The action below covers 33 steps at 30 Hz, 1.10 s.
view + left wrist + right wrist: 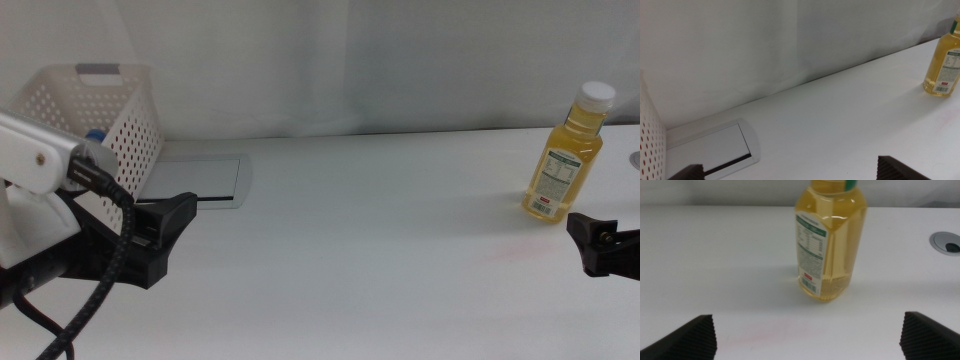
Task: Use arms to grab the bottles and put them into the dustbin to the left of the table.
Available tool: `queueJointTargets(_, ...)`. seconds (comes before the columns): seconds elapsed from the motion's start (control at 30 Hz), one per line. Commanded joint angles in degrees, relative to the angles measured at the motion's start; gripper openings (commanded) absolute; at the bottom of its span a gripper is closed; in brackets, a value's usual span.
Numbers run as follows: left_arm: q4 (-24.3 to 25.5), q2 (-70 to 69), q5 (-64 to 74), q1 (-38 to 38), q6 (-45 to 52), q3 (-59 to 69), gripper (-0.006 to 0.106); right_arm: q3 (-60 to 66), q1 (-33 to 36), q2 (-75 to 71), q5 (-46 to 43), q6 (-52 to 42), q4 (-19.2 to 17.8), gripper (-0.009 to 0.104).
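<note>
The yellow juice bottle [565, 155] with a white cap stands upright at the table's right; it also shows in the right wrist view [827, 240] and, far off, in the left wrist view [945, 65]. My right gripper [592, 245] is open just in front of it, not touching; its jaws stand wide apart [810, 340] with nothing between them. The white perforated dustbin [100, 110] stands at the far left. My left gripper [170, 235] hovers open and empty [797, 172] beside the dustbin, pointing across the table. A speck of blue shows at the dustbin behind the left arm; I cannot tell what it is.
A flat grey hatch [200, 180] lies in the white tabletop [380, 250] next to the dustbin, seen too in the left wrist view [705, 147]. A round grey cable hole [946, 242] sits right of the bottle. A white curtain closes the back.
</note>
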Motion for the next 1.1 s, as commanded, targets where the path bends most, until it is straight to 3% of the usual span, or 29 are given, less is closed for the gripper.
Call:
queueJointTargets(0.0, -0.62, -0.24, -1.0, -0.38, 0.24, 0.25, 0.089, 0.87, 0.22, 2.78, -6.5, -0.38, 2.0, 0.103)
queueJointTargets(0.1, -0.62, -0.24, -1.0, -0.38, 0.24, 0.25, 0.089, 1.0, 0.22, 7.16, -16.48, -0.38, 2.0, 0.103)
queueJointTargets(0.63, -0.62, -0.24, -0.89, -2.5, 0.24, 0.25, 0.088, 0.53, 0.22, 29.16, -39.85, -0.29, 1.33, 0.103)
queueJointTargets(1.07, -0.62, -0.24, -0.77, -2.5, 0.24, 0.25, 0.088, -13.57, 0.22, 44.1, -40.47, -0.42, 0.63, 0.103)
